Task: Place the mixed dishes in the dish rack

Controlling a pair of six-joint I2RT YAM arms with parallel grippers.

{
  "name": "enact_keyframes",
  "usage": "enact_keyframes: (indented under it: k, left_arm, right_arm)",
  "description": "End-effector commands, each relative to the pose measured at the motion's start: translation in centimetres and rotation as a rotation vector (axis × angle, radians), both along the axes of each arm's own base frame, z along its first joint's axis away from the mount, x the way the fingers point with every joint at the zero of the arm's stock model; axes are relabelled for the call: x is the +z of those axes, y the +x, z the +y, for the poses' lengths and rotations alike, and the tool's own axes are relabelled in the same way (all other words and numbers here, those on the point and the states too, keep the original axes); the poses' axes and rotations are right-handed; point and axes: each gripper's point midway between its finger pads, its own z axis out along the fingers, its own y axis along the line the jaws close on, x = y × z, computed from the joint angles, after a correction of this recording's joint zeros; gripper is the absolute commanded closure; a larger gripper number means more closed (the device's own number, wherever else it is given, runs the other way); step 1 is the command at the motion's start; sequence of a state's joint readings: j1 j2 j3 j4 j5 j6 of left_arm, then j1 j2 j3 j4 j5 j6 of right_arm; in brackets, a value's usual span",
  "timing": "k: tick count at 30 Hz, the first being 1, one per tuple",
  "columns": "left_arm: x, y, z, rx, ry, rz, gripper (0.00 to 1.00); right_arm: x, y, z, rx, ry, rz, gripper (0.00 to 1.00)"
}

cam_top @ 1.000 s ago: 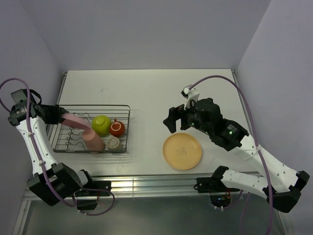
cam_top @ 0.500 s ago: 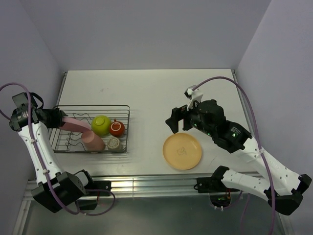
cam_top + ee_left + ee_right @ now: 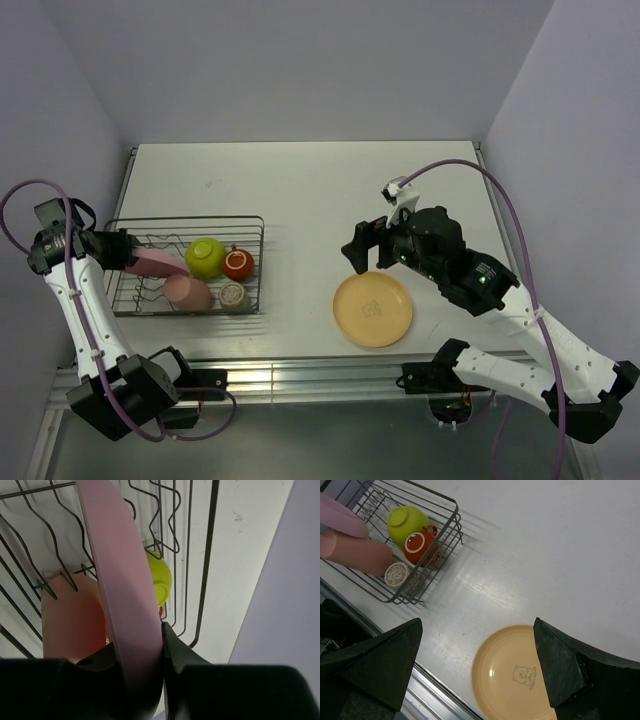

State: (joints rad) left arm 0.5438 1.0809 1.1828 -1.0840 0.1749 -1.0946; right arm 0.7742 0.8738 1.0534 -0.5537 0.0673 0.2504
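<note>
Left gripper (image 3: 141, 652) pinches pink plate (image 3: 120, 580), half-hiding salmon-pink cup (image 3: 70, 620) in dish rack (image 3: 207, 555).

A white table (image 3: 300, 190) meets pale grey walls (image 3: 300, 60), with a metal rail (image 3: 300, 375) along its near edge.

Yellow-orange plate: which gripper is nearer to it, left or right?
Right. The right gripper hangs open by the far edge of the yellow-orange plate; the left gripper holds the pink plate at the dish rack.

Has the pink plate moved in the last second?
Yes. In the top view the pink plate, held by the left tool, has shifted toward the dish rack's near rail.
</note>
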Motion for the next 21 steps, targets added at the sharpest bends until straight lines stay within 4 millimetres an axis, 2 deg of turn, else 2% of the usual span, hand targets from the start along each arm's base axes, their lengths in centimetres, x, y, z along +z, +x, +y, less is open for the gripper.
enact_keyframes:
  k: [1,5,7,8,9,11,12,14,15,16,18,19,21]
  left_arm:
    - [-1.7,-1.4,0.6,0.009,0.032,0.087,1.0]
    - [-2.1,-1.1,0.9,0.004,0.037,0.103,1.0]
    - [-2.4,-1.2,0.9,-0.002,0.034,0.12,0.95]
    - [-2.5,-1.3,0.8,-0.008,0.027,0.125,0.9]
    - [-2.6,-1.4,0.7,-0.013,0.024,0.128,0.72]
    - [-3.0,-1.5,0.3,-0.023,0.006,0.134,0.51]
    - [-3.1,-1.6,0.1,-0.023,-0.002,0.137,0.38]
    - [-3.2,-1.6,0.0,-0.027,-0.011,0.137,0.29]
    - [-3.2,-1.5,-0.1,-0.031,-0.014,0.138,0.21]
    - [-3.3,-1.6,-0.1,-0.032,-0.018,0.143,0.18]
    - [-3.2,-1.5,-0.1,-0.046,-0.021,0.151,0.12]
    - [-2.9,-1.4,-0.1,-0.047,-0.017,0.148,0.11]
    - [-2.6,-1.4,-0.2,-0.053,-0.022,0.146,0.06]
  right_arm:
    - [-0.3,-0.1,-0.5,-0.035,0.018,0.027,0.0]
    - [-1.8,-0.4,0.3,-0.017,0.013,0.111,0.0]
    - [-3.0,-0.5,0.3,-0.051,0.011,0.181,0.0]
    - [-3.7,-0.2,0.2,-0.08,0.003,0.223,0.0]
    - [-4.2,-0.2,0.1,-0.113,0.021,0.274,0.0]
    - [-5.8,-1.0,0.0,-0.116,0.016,0.385,0.0]
    - [-6.8,-0.5,-0.6,-0.169,0.03,0.449,0.0]
    - [-9.0,-0.8,-1.6,-0.214,0.023,0.54,0.0]
    - [-9.4,-0.5,-2.2,-0.245,0.02,0.55,0.0]
    - [-10.1,-0.2,-3.5,-0.3,0.008,0.57,0.0]
    - [-11.3,0.1,-5.3,-0.377,-0.016,0.604,0.0]
    - [-12.0,0.2,-6.9,-0.443,-0.024,0.645,0.0]
    - [-13.4,-0.1,-8.2,-0.495,-0.033,0.714,0.01]
